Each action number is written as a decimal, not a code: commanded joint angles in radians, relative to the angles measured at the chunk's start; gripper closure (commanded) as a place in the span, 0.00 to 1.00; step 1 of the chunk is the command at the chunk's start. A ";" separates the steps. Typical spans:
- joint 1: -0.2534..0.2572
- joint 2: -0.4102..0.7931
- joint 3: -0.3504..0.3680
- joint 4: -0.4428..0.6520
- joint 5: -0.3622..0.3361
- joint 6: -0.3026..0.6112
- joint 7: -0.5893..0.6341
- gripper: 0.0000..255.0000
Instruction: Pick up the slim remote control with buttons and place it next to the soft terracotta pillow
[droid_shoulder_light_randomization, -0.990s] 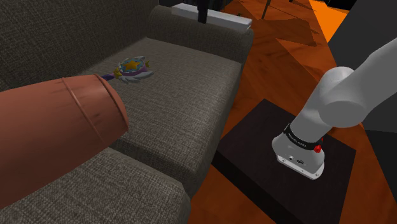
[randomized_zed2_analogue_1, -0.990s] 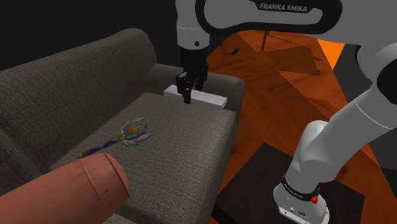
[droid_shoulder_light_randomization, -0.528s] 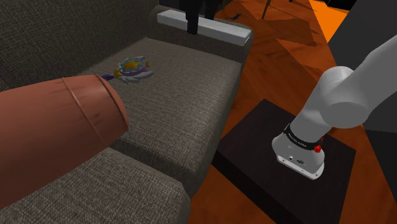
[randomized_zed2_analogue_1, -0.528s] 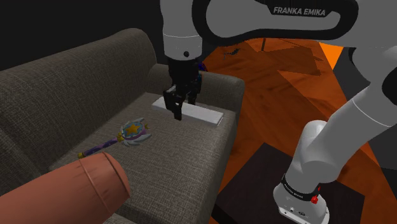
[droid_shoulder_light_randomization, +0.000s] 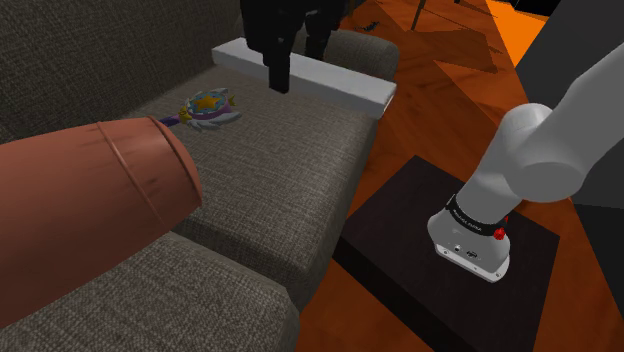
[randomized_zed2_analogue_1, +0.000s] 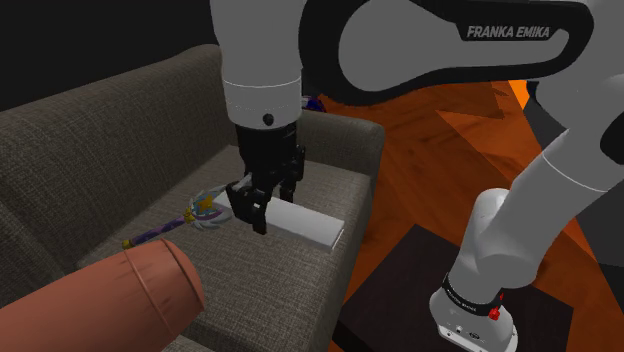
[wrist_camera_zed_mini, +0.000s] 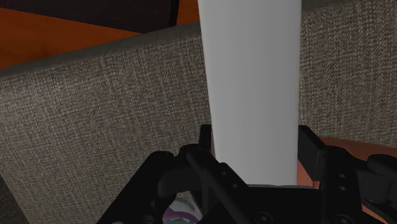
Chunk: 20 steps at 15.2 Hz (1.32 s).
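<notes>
My claw (randomized_zed2_analogue_1: 258, 215) was clamped on the white remote (randomized_zed2_analogue_1: 312, 227), holding it above the sofa seat (randomized_zed2_analogue_1: 290, 275) — level, long axis crosswise to the fingers, longer end toward the sofa's front edge. I judged it best carried level and lowered flat beside the terracotta pillow (randomized_zed2_analogue_1: 120, 295) before letting go.

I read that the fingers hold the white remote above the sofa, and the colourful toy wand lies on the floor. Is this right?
Not quite: the shoulder view shows the toy wand lying on the sofa seat, not on the floor. The fingers do hold the white remote above the sofa.
</notes>
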 joint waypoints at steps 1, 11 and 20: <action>0.013 0.047 0.045 0.050 -0.015 -0.002 0.064 1.00; 0.156 0.359 0.258 0.337 -0.211 -0.040 0.414 1.00; 0.595 0.803 0.262 0.898 -0.543 -0.247 0.663 1.00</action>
